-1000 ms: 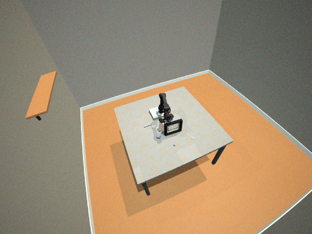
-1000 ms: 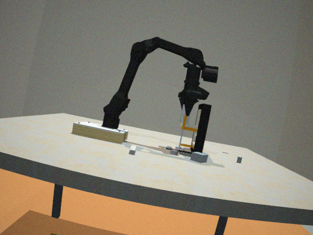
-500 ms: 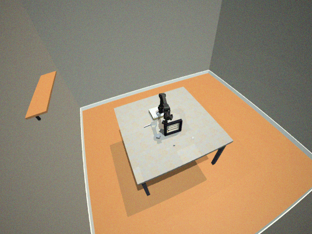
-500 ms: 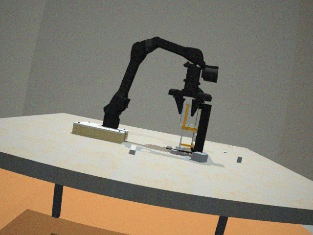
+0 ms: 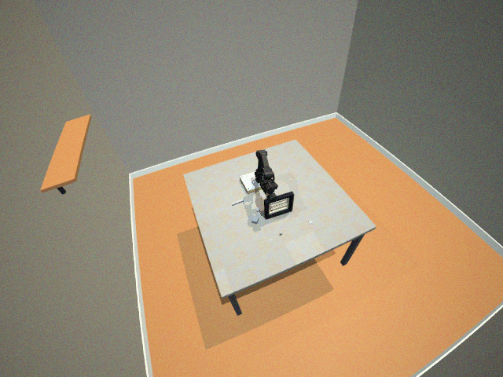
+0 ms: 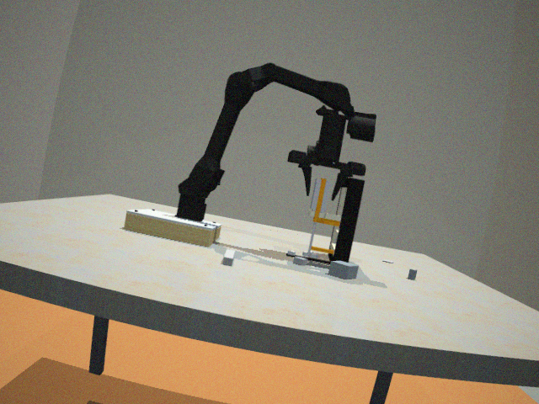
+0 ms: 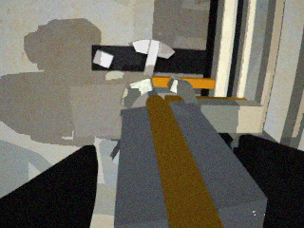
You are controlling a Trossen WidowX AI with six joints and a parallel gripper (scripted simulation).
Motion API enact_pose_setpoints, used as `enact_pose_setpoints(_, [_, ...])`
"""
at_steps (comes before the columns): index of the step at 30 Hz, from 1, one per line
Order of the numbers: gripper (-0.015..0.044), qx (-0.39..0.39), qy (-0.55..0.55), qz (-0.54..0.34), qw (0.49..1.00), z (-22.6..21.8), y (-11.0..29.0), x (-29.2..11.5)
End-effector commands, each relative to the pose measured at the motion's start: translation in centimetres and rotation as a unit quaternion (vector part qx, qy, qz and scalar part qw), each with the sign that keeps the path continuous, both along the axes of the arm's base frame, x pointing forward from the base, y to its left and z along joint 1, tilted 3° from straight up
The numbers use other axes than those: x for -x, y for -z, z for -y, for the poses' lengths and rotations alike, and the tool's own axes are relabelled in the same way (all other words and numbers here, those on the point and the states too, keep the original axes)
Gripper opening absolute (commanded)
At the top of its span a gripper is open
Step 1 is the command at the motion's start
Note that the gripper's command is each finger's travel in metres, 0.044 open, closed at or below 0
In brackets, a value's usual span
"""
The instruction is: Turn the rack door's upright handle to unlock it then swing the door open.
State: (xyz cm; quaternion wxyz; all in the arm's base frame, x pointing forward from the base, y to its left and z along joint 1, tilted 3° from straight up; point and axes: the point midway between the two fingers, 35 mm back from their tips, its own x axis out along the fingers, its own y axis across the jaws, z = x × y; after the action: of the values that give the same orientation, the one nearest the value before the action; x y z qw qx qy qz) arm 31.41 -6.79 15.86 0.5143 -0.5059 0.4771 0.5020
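The rack's black frame (image 5: 266,210) (image 6: 351,217) stands upright, seen nearly edge-on in the exterior view. The door's upright handle (image 6: 319,198) (image 7: 138,166) is grey with an orange stripe and stands on the arm's side of the frame. Orange bars (image 6: 325,220) (image 7: 190,83) run between the handle side and the frame. My gripper (image 6: 321,197) (image 7: 169,151) points down, partly open, with its fingertips on either side of the handle's upper part and gaps visible between. How far the door is open or the handle turned cannot be told clearly.
A grey block (image 5: 255,220) (image 6: 343,270) lies close to the frame's foot, with a smaller grey block (image 6: 300,260) near it. A white bar (image 5: 237,203) (image 6: 228,256) lies nearer the arm's base (image 6: 169,228). A small dark block (image 5: 280,234) (image 6: 412,274) and a white piece (image 5: 310,222) (image 6: 387,261) lie beyond the frame.
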Motion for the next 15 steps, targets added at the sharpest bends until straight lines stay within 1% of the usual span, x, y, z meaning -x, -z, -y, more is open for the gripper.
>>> enact_pose_setpoints(1, [0.0288, 0.0, -0.044, 0.0, 0.999, -0.08, 0.09, 0.03])
enact_pose_setpoints(5, [0.0288, 0.0, -0.044, 0.0, 0.999, -0.08, 0.09, 0.03])
enact_pose_setpoints(12, [0.0104, 0.0, -0.044, 0.0, 0.999, -0.08, 0.09, 0.03])
enact_pose_setpoints(15, [0.0084, 0.0, -0.044, 0.0, 0.999, -0.08, 0.09, 0.03])
